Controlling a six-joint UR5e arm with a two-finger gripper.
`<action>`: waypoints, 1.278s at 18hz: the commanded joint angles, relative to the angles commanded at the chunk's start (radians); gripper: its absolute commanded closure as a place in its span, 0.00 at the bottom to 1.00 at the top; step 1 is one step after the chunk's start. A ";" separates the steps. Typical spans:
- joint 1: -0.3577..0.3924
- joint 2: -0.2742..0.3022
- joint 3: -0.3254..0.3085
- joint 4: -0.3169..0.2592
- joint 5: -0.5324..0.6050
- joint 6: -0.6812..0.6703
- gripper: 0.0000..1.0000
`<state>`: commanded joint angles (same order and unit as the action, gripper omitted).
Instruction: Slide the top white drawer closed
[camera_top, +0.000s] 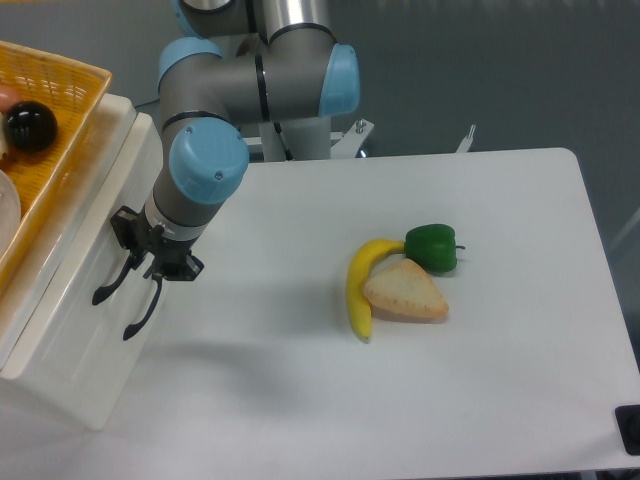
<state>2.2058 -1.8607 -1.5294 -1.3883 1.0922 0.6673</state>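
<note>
The white cabinet stands at the table's left edge. The top white drawer (118, 205) is its upper front, and its curved black handle (108, 285) lies just left of the lower drawer's matching handle (140, 315). My gripper (160, 266) is pressed against the drawer front, right beside the upper handle. Its dark fingers blend with the handles, so their spacing does not show. Nothing is visibly held.
An orange woven basket (75, 95) with a black ball (30, 127) sits on top of the cabinet. A yellow banana (358, 290), a bread wedge (405, 292) and a green pepper (432, 247) lie mid-table, to the right of the arm.
</note>
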 joint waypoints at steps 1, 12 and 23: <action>0.011 0.000 0.003 0.000 0.000 0.002 0.73; 0.195 0.002 0.043 0.057 0.094 0.058 0.52; 0.353 0.025 0.041 0.048 0.262 0.281 0.31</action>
<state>2.5586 -1.8362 -1.4880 -1.3407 1.3542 0.9479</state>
